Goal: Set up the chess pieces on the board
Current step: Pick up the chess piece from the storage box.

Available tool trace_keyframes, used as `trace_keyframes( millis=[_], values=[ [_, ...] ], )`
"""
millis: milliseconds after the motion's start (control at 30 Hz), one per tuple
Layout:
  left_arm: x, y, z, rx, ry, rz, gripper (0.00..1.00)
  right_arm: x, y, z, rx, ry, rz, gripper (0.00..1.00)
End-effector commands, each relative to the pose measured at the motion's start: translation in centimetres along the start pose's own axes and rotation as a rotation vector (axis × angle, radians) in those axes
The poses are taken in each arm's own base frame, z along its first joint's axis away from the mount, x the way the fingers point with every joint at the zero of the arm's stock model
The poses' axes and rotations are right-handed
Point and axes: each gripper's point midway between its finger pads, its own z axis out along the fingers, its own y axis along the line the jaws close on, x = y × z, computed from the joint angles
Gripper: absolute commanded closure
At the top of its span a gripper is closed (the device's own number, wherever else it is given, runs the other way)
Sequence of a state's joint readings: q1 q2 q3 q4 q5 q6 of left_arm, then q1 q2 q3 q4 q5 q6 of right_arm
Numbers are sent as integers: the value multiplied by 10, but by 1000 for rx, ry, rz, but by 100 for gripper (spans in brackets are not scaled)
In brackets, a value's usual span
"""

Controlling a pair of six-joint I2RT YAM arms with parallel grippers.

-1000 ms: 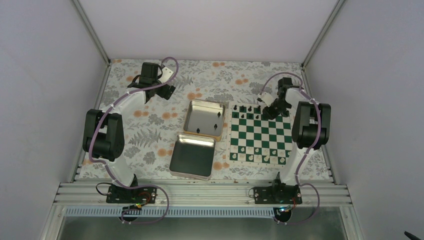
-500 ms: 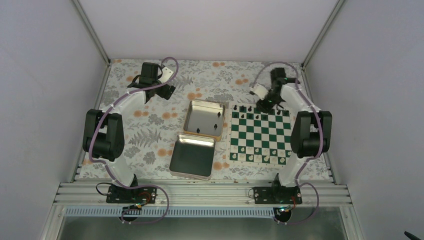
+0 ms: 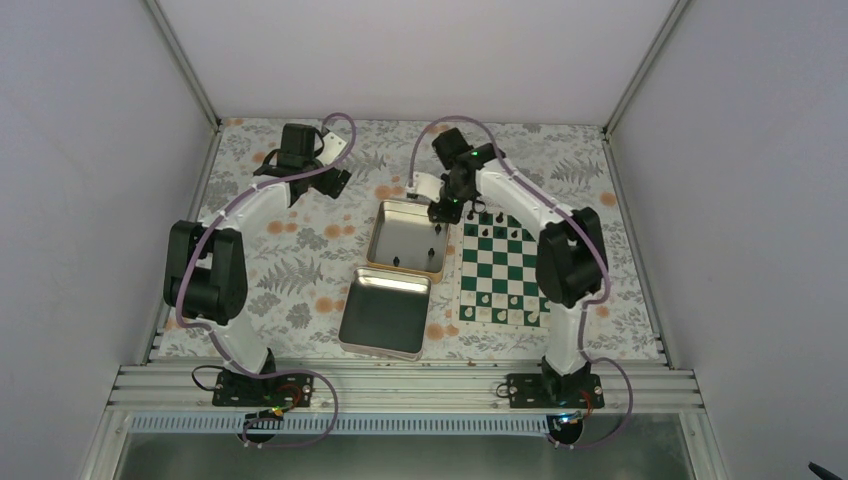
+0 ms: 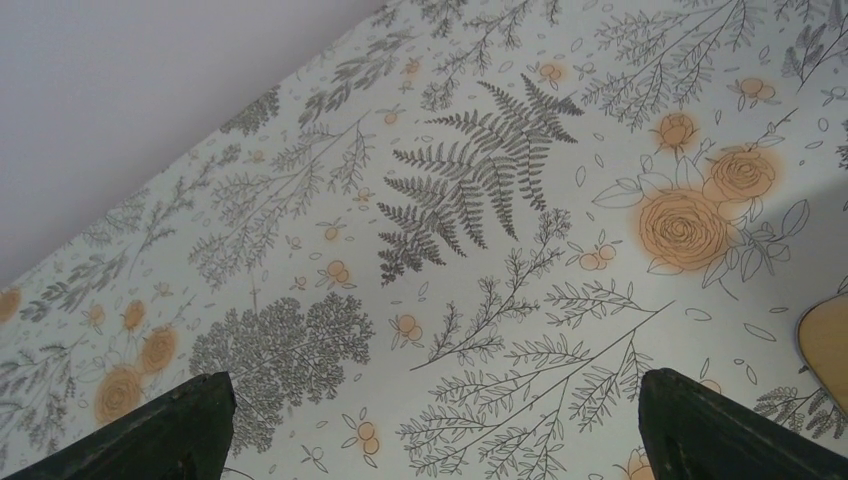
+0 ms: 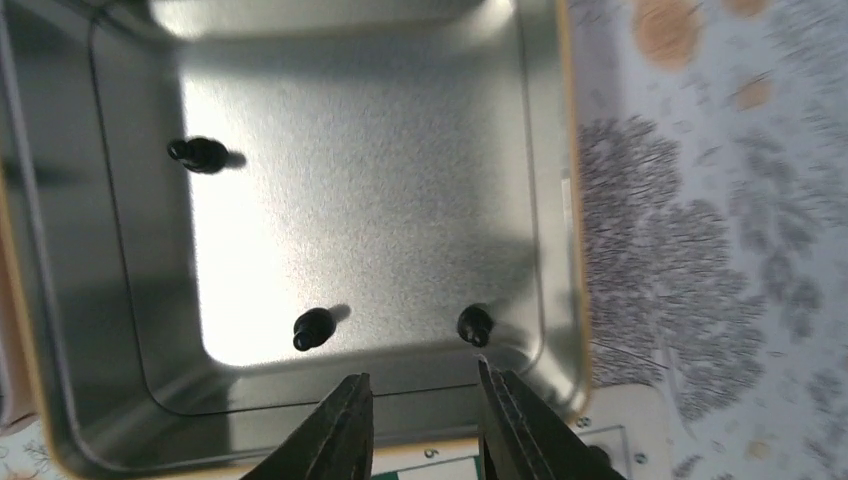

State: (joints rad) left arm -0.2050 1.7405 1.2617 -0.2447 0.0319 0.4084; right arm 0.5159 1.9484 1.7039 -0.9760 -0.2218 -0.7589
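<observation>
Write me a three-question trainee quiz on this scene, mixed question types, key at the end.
1. How many black chess pieces lie in the tin nearest the right hand?
2. True or false: the left hand grips a chess piece.
3. The right hand's fingers are: A clamped on a piece; B apart with nothing between them; C out of view.
Key: 1 three; 2 false; 3 B.
</observation>
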Motion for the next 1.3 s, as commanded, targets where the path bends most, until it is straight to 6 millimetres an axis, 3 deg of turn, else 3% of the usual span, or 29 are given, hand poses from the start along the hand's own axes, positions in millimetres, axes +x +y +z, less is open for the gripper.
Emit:
trace_keyframes(
  millis=[0, 433, 1000, 1267],
  values=[
    [-19, 3, -17, -7, -66, 8, 0, 16, 4, 26, -32, 114, -48, 71],
    [-14, 1, -14, 0, -58, 7, 0, 30, -10, 65, -13, 201, -69, 70],
    [-10, 4, -13, 18, -60, -11, 0, 31, -26, 86, 20, 228, -78, 67],
    [-7, 6, -11, 25, -55, -16, 0, 33, -25, 90, -1, 250, -76, 71]
  ],
)
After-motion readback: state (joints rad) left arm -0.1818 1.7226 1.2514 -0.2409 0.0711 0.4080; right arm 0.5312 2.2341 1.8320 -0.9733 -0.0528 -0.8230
